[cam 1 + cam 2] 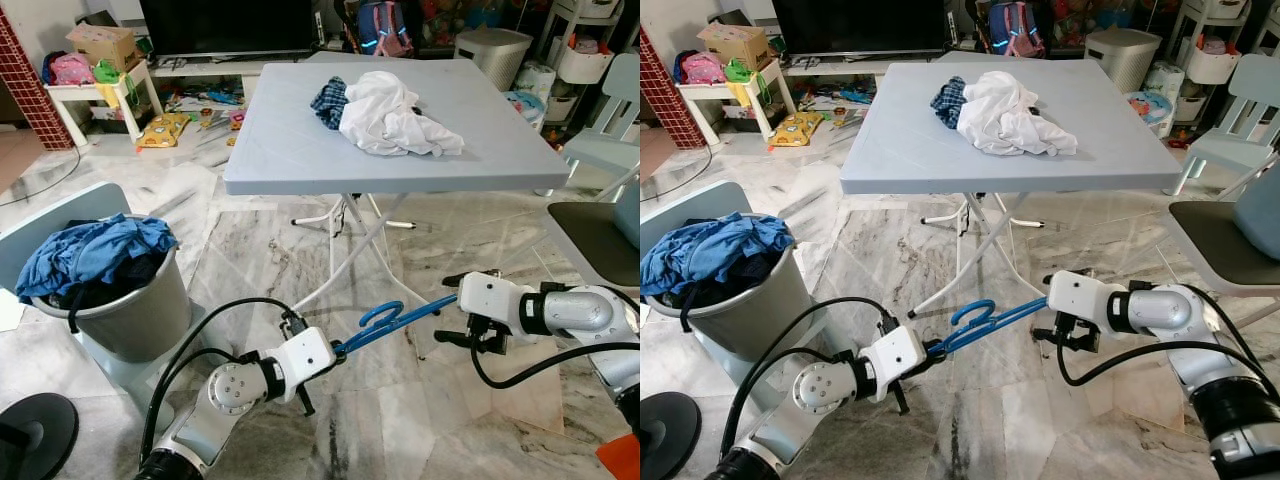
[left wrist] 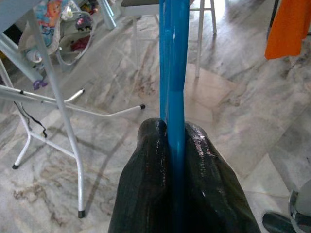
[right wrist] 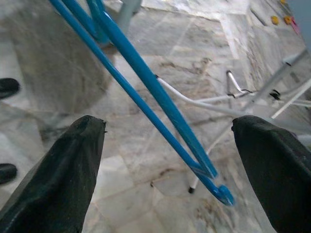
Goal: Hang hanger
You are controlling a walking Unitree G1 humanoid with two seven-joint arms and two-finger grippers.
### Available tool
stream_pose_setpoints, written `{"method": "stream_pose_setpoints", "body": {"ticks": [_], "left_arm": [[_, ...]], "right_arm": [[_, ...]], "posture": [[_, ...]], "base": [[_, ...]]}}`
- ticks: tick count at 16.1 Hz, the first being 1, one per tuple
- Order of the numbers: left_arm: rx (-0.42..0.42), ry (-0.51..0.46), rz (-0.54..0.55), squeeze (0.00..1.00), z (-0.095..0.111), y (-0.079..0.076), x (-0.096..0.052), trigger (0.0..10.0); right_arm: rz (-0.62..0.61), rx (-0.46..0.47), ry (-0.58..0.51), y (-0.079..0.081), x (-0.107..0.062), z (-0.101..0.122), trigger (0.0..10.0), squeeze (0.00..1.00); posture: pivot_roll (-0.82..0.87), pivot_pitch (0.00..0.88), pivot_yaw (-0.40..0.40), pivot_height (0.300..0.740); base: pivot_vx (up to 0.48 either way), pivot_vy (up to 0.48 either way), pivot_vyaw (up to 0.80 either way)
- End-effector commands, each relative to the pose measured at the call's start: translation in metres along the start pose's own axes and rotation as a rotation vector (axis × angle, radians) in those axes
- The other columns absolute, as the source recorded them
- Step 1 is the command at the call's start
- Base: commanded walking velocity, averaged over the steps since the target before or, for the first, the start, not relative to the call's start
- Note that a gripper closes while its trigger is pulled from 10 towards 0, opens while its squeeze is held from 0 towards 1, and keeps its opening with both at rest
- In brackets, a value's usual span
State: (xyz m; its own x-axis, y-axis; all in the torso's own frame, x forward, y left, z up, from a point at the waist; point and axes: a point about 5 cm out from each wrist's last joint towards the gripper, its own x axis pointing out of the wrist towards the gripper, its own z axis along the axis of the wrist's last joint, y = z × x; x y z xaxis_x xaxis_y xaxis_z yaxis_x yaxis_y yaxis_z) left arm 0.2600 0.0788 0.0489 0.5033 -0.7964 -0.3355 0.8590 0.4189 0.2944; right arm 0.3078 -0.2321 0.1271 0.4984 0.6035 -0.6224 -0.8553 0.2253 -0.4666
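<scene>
A blue plastic hanger (image 1: 395, 320) hangs level above the marble floor, in front of the folding table's legs, with its hook (image 1: 380, 317) pointing up. My left gripper (image 1: 338, 350) is shut on the hanger's left end; in the left wrist view the fingers (image 2: 146, 160) pinch the blue bars (image 2: 174, 63). At the hanger's other end my right gripper (image 1: 452, 310) is open. In the right wrist view the hanger's corner (image 3: 209, 174) lies between the spread fingers (image 3: 82, 145) and touches neither.
A grey folding table (image 1: 290, 150) stands just ahead with white clothes (image 1: 395, 115) and a plaid cloth (image 1: 328, 100) on it; its white legs (image 1: 350, 250) cross below. A bucket of blue laundry (image 1: 95, 255) is at left, a chair (image 1: 600, 240) at right.
</scene>
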Motion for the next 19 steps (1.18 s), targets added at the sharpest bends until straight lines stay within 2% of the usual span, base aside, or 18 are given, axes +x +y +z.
{"method": "stream_pose_setpoints", "body": {"ticks": [1,2,6,7,8,9,11,12,13,16,19], "left_arm": [[0.036,-0.017,-0.020,0.00,0.007,0.003,0.002,10.0],[0.040,-0.018,-0.027,0.00,0.007,0.004,0.002,10.0],[0.057,-0.022,-0.072,0.00,0.010,0.000,0.006,10.0],[0.062,-0.026,-0.084,0.00,0.012,-0.003,0.009,10.0],[0.066,-0.029,-0.092,0.00,0.013,-0.004,0.011,10.0],[0.075,-0.030,-0.098,0.00,0.014,-0.006,0.014,10.0],[0.075,-0.033,-0.106,0.00,0.015,-0.007,0.017,10.0],[0.075,-0.033,-0.109,0.00,0.015,-0.007,0.018,10.0],[0.078,-0.031,-0.114,0.00,0.015,-0.008,0.018,10.0],[0.084,-0.022,-0.126,0.00,0.013,-0.009,0.018,10.0],[0.087,-0.016,-0.127,0.00,0.011,-0.010,0.020,10.0]], "right_arm": [[0.042,-0.027,-0.005,-0.001,-0.002,0.006,10.0,0.00],[0.090,-0.028,-0.001,0.004,-0.002,0.005,10.0,0.00],[0.159,-0.070,-0.013,0.011,0.012,0.014,10.0,0.00],[0.179,-0.081,-0.021,0.012,0.017,0.019,7.6,0.00],[0.182,-0.096,-0.012,0.012,0.020,0.020,7.4,0.00],[0.178,-0.103,-0.004,0.013,0.026,0.022,0.0,0.00],[0.185,-0.119,0.004,0.018,0.033,0.022,0.4,0.00],[0.172,-0.137,0.024,0.017,0.036,0.019,1.1,0.00],[0.166,-0.141,0.033,0.016,0.037,0.017,0.7,0.00],[0.167,-0.167,0.088,0.009,0.032,0.011,0.9,0.00],[0.180,-0.179,0.104,0.006,0.032,0.010,0.2,0.00]], "posture": [[-0.16,0.000,0.022,0.740],[-0.16,0.000,0.023,0.740],[-0.17,0.000,0.026,0.740],[-0.17,0.000,0.027,0.740],[-0.17,0.000,0.027,0.740],[-0.17,0.000,0.025,0.740],[-0.17,0.000,0.026,0.740],[-0.17,0.000,0.027,0.740],[-0.17,0.000,0.029,0.740],[-0.18,0.000,0.026,0.740],[-0.18,0.000,0.024,0.740]], "base": [[0.000,0.000,0.00],[0.000,0.000,0.00],[0.000,0.000,0.00],[0.000,0.000,0.00],[0.000,0.000,0.00],[0.000,0.000,0.00],[0.000,0.000,0.00],[0.000,0.000,0.00],[0.000,0.000,0.00],[0.000,0.000,0.00],[0.000,0.000,0.00]]}}
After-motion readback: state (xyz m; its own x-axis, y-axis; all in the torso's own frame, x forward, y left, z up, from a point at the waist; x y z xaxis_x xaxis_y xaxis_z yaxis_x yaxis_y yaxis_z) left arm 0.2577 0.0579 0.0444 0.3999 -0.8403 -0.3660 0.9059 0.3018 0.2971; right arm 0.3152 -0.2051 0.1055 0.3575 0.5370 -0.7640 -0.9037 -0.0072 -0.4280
